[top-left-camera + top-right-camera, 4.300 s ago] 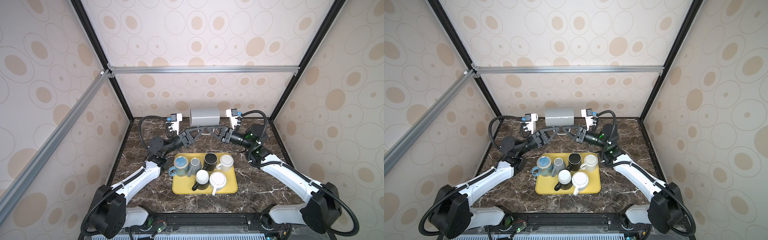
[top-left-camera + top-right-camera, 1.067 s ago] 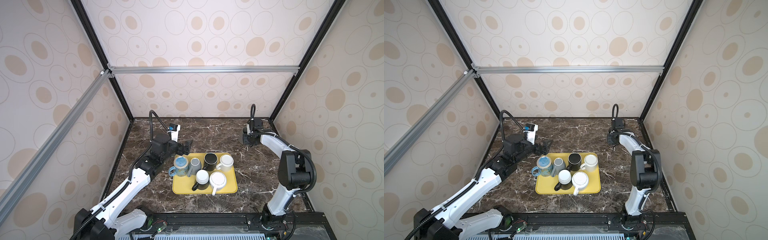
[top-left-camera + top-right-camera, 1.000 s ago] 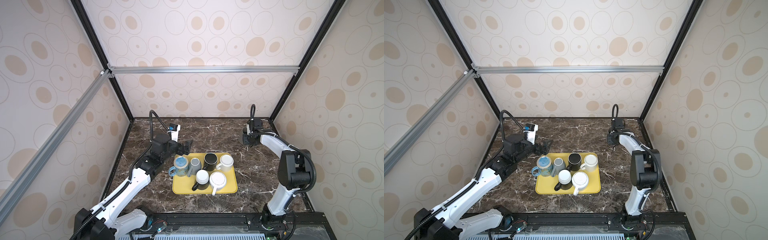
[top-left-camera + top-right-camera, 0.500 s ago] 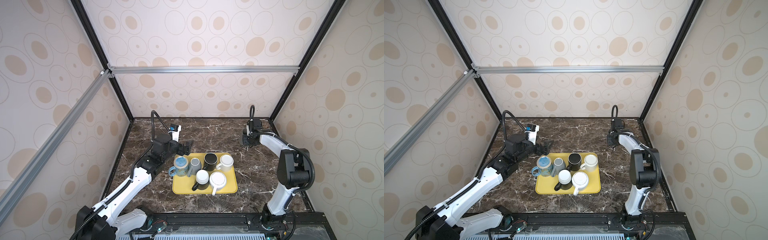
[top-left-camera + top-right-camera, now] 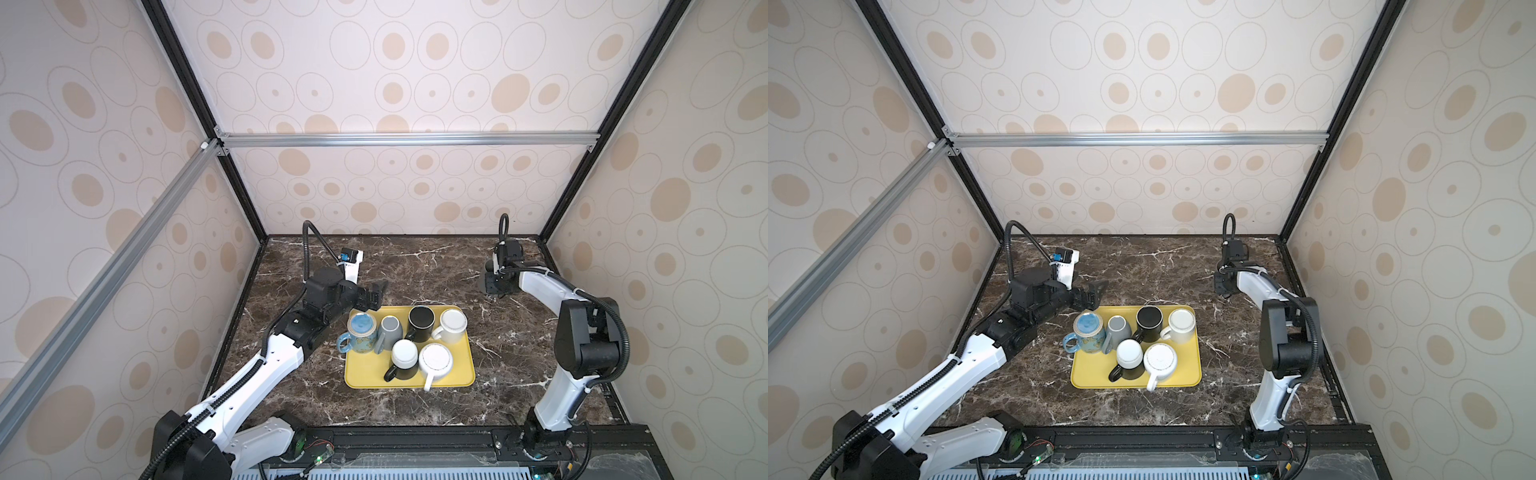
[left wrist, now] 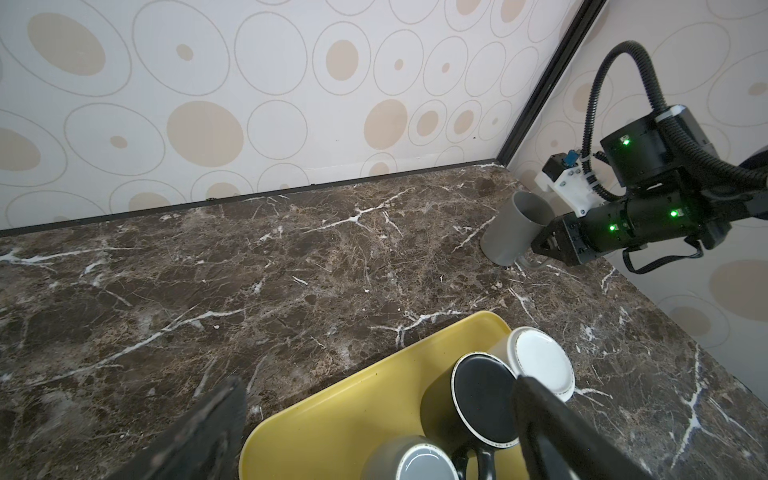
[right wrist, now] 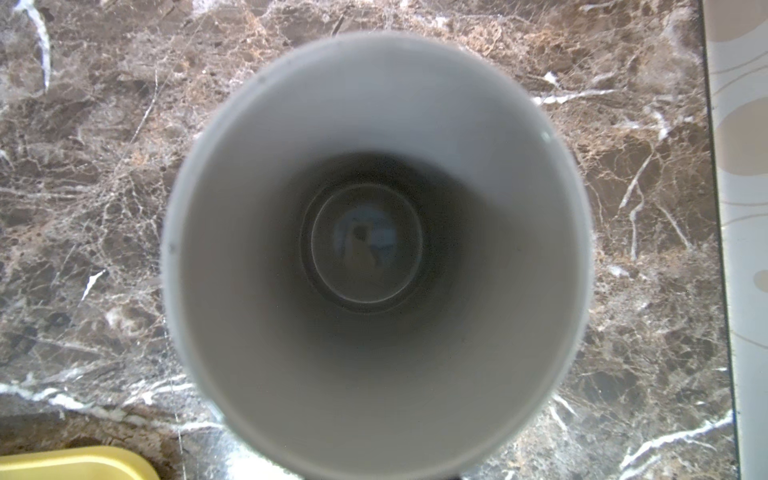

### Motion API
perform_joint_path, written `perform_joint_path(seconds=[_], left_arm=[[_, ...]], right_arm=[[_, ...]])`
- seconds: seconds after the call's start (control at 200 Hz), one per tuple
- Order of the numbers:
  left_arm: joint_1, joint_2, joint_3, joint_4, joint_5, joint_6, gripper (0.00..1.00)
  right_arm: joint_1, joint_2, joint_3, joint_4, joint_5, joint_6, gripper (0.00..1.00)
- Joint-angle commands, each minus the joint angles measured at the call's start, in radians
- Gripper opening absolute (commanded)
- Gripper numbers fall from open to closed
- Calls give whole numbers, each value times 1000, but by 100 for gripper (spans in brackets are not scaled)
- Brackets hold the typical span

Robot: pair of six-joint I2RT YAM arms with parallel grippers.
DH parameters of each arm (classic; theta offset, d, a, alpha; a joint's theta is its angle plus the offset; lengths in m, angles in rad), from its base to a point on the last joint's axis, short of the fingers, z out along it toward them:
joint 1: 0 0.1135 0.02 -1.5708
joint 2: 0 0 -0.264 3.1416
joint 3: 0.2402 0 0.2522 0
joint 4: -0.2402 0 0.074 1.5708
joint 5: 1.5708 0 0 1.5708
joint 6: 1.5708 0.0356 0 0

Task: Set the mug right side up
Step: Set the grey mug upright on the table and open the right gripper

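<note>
— Mug point(image 5: 483, 284) mouth-up toward the far right corner of the marble worktop point(image 5: 415, 266), well apart from the yellow tray point(image 5: 459, 368), in a top view. Is the turn done?
— Nearly, by my reading. In the same view the left pincer point(image 5: 376, 296) hangs spread and empty over the tray's far left corner.
— And the left wrist view?
— Clearer. The right pincer point(image 6: 542, 245) is pinching the mug at its handle, as far as this view shows, on the side toward the wall. The grey body leans a little, its foot at the worktop. Whether the foot sits flat I cannot tell.
— Right wrist view?
— It looks straight down the open mouth to the glazed bottom. The pincer is out of frame and the mug is directly under the camera.
— So, the step in hand?
— Setting down, I judge. To do it well, level the foot fully on the stone first. Then ease the jaws apart slowly and draw back along the handle's line, so nothing nudges the mug over.
</note>
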Motion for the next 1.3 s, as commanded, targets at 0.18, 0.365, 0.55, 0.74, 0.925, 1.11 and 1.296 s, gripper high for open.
perform_joint_path(seconds=[0.18,0.365,0.55,0.74,0.925,1.11,1.296], left_arm=[[3,7,-8,30,25,-6,100],[3,0,-8,30,23,-4,100],[1,4,-8,34,22,-5,100],[3,15,-2,30,40,1,100],[2,21,61,-57,-27,48,100],[3,-27,157,-202,-131,241,100],[2,-95,170,-313,-250,415,100]], right_arm=[[2,-71,-46,27,12,15,0],[4,-61,-38,19,4,28,3],[5,-66,-37,17,-2,39,15],[5,-115,-37,10,1,49,29],[8,-227,-36,-36,-3,73,38],[20,-406,-120,10,-55,113,38],[46,-483,-170,60,-74,111,37]])
